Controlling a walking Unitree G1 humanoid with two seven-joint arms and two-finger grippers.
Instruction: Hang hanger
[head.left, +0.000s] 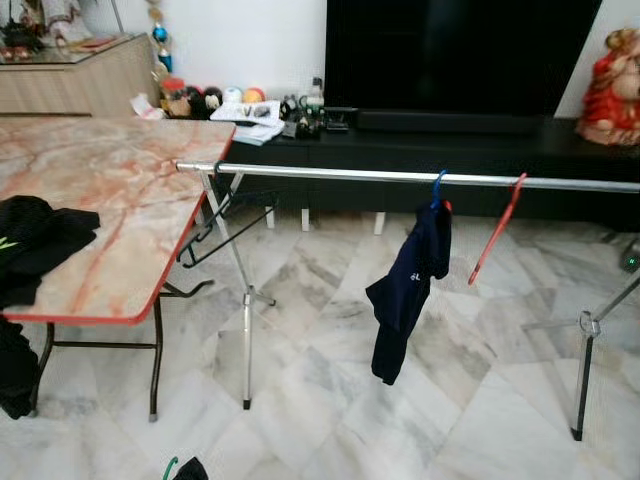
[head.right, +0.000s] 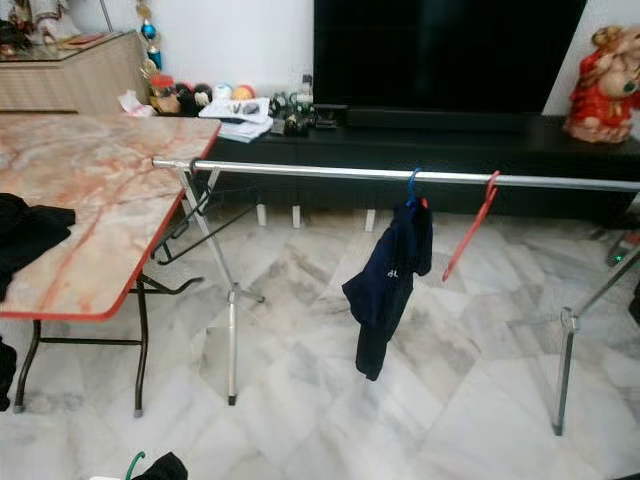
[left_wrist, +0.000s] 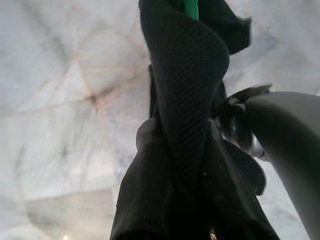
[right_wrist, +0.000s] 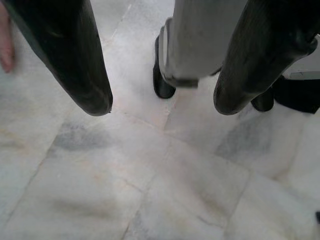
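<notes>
Held low and close in front, near the bottom edge of the head views: a green hanger (left_wrist: 190, 7) with a dark garment (left_wrist: 185, 100) draped over it, off the floor (right_wrist: 125, 190) and well apart from the rail (head.left: 330, 175), so not yet hung. Carried on the left arm's side, probably to keep the cloth from dragging; cannot tell how the left pincer stands, being hidden under the cloth. Right pincer (right_wrist: 162, 107) wide and empty, pointing down at the marble floor, seemingly kept free to help later. On the rail already: a black hanger (head.left: 215, 225) at the left end, a blue hanger (head.left: 437, 185) with a navy garment (head.left: 405, 290), then a bare red hanger (head.left: 497, 230). Between black and blue, a long bare stretch, probably the easiest place for the hook. To the left, the table (head.left: 110, 190) with black clothes (head.left: 35, 240), likely waiting their turn.
</notes>
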